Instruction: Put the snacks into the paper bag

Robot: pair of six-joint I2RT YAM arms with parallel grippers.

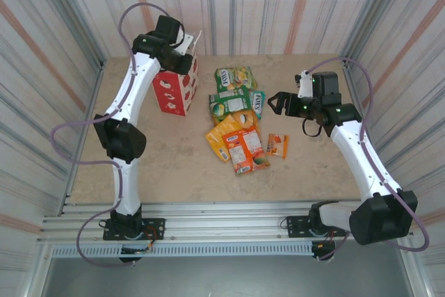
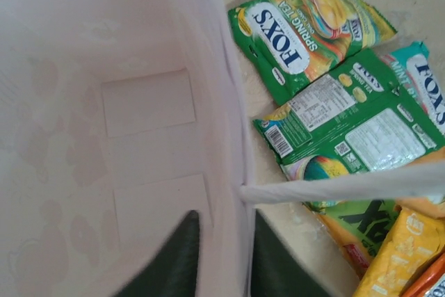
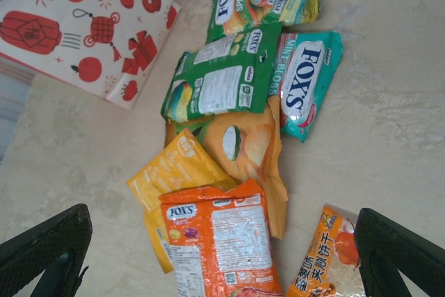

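The right tool hangs wide open and empty just right of the heap of flat glossy snack packets. The heap lies on the tan surface between this tool and the small upright red-and-white paper bag, so the right arm is the nearer one. In the right wrist view an orange packet lies between the fingers with its long axis across the opening line, and a small orange sachet lies just beside it. The left tool is closed on the paper bag's white wall, one finger inside and one outside.
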